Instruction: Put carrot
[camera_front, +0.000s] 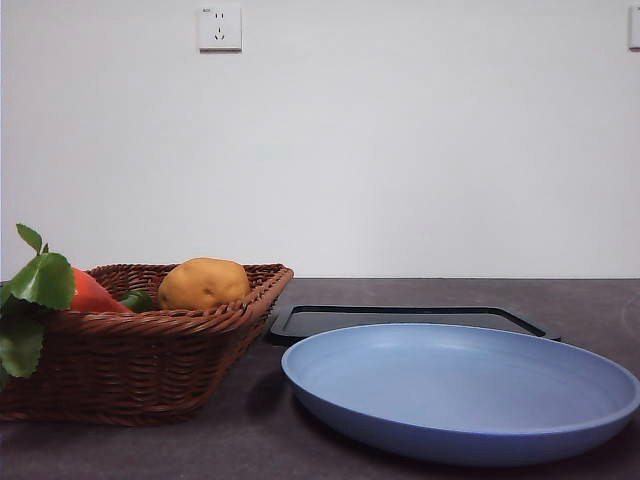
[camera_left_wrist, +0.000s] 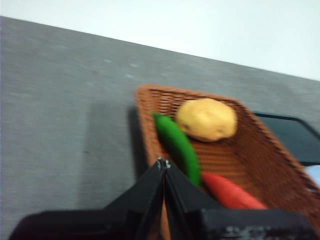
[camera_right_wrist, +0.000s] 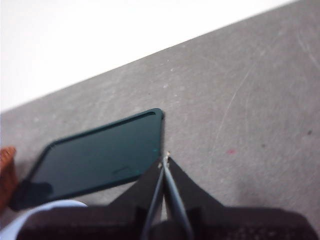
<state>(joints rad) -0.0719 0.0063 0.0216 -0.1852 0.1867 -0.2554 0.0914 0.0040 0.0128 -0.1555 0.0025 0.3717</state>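
In basket: carrot, ungrasped. Left tool pinched together, empty, above; right tool likewise. Next: open, descend.

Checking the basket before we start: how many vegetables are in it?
3, all in the basket: potato at one end, green vegetable along a side, carrot beside it. More may be hidden.

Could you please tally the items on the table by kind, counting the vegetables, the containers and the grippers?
Vegetables: 3 (carrot, potato, green vegetable)
Containers: 3 (wicker basket, blue plate, black tray)
Grippers: 2 (left gripper, right gripper), both shut
Total: 8
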